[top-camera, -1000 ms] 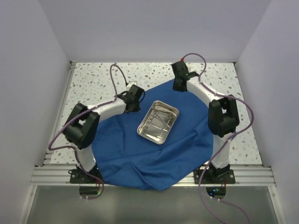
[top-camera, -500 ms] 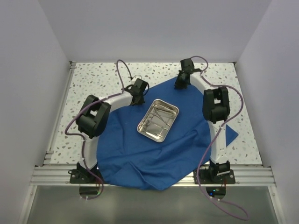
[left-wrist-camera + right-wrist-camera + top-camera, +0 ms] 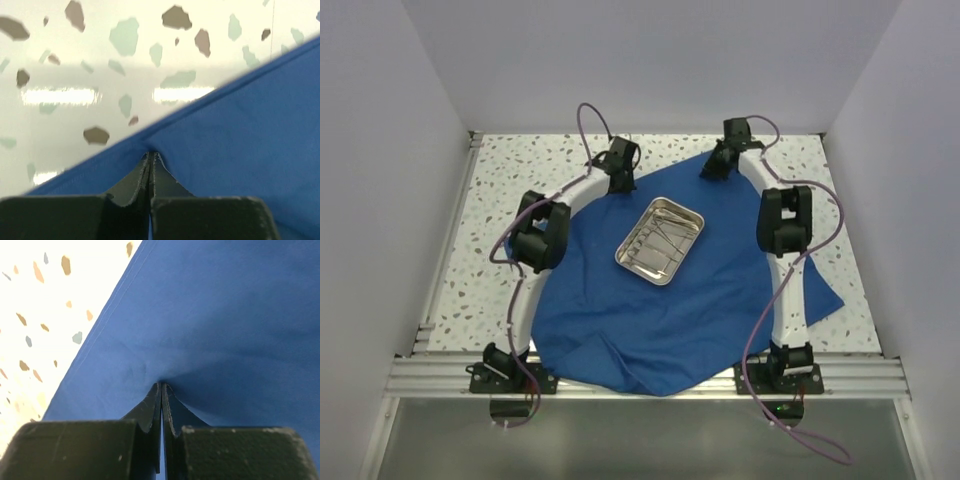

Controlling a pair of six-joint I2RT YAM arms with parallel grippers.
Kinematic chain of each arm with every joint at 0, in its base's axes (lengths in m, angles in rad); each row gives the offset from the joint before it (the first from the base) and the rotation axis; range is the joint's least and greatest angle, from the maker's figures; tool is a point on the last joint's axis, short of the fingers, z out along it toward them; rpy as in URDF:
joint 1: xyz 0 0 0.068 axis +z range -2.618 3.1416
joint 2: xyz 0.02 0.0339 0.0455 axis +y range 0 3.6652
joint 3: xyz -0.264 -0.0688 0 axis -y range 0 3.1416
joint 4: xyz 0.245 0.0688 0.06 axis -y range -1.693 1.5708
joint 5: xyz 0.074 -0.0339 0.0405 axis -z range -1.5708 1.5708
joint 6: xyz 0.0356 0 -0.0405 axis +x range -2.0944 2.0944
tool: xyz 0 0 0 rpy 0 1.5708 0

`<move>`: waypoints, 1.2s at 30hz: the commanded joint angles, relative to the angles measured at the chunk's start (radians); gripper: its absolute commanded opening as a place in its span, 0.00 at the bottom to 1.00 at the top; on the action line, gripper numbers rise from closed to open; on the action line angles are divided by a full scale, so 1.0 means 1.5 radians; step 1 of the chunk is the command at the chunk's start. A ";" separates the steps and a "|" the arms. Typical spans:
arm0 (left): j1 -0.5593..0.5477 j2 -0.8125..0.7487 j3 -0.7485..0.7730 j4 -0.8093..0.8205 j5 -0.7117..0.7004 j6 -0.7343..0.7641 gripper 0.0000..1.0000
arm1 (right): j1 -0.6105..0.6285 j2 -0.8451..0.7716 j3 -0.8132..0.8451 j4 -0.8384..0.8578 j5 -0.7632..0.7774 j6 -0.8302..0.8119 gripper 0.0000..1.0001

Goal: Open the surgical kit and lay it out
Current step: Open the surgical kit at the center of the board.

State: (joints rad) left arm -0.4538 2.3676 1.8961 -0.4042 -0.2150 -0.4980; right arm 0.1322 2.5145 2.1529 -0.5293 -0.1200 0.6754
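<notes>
A blue cloth [image 3: 650, 310] lies spread over most of the speckled table [image 3: 510, 190], and its near edge, rumpled into a few folds, reaches the metal rail [image 3: 430, 378] between the two arm bases. One corner sticks out to the right, past the right arm. A shiny steel tray [image 3: 687, 252] sits on the cloth a little beyond its middle, turned at an angle. Several slim silver instruments [image 3: 658, 243] lie in it, crossed over one another, too small from above to tell apart.

The left claw [image 3: 620, 186] is down at the cloth's far-left edge. In the left wrist view its fingertips [image 3: 151, 159] are pressed together with the hem of the cloth caught between them, and the fabric puckers up to a small peak at the grip. Bare table shows just beyond that hem.

The right claw [image 3: 713, 172] is at the cloth's far-right edge, near the back wall. Its fingers [image 3: 161, 390] are likewise squeezed tight on a pinch of cloth, a little inside the stitched hem, with creases drawn toward the grip.

Both arms arch along the sides of the cloth, their dark elbow joints hanging over its left and right edges and hiding the fabric below them. Purple cables [image 3: 582, 118] loop above each wrist. Plain white walls close in the table on three sides. Neither claw is touching the tray.
</notes>
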 commanded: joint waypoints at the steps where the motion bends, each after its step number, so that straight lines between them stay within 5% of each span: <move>1: 0.042 0.092 0.130 -0.080 0.066 0.052 0.00 | -0.052 0.037 0.005 -0.032 0.055 0.019 0.00; 7: 0.074 0.251 0.355 -0.133 0.156 0.065 0.00 | -0.079 0.022 -0.016 -0.027 0.078 0.041 0.00; 11: 0.096 0.220 0.317 -0.086 0.201 0.063 0.00 | -0.085 0.009 -0.041 0.003 0.054 0.034 0.00; 12: 0.099 0.193 0.282 -0.064 0.199 0.068 0.07 | -0.085 0.006 -0.046 0.017 0.048 0.030 0.05; 13: 0.099 0.131 0.207 -0.020 0.190 0.074 0.18 | -0.085 0.001 -0.052 0.021 0.044 0.029 0.38; 14: 0.098 0.099 0.170 -0.001 0.174 0.078 0.32 | -0.085 -0.007 -0.058 0.030 0.030 0.026 0.60; 15: 0.098 0.069 0.139 0.014 0.163 0.090 0.60 | -0.085 -0.011 -0.070 0.043 0.026 0.024 0.85; 16: 0.098 0.023 0.097 0.025 0.150 0.097 0.71 | -0.085 -0.014 -0.074 0.044 0.021 0.024 0.99; 18: 0.102 -0.003 0.078 0.021 0.135 0.128 0.96 | -0.082 -0.021 -0.076 0.042 0.017 0.018 0.99; 19: 0.106 -0.009 0.075 0.014 0.156 0.140 1.00 | -0.083 -0.024 -0.077 0.042 0.018 0.018 0.99; 23: 0.126 0.057 0.154 -0.085 0.274 0.207 1.00 | -0.080 -0.044 -0.104 0.058 0.010 0.021 0.99; 36: 0.115 0.067 0.030 -0.089 0.484 0.284 0.83 | -0.082 -0.056 -0.111 0.057 -0.001 0.021 0.99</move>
State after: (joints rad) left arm -0.2646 2.4351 2.0083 -0.4248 0.3664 -0.1135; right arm 0.0269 2.4382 2.0247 -0.3416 -0.1524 0.7395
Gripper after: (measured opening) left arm 0.851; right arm 0.983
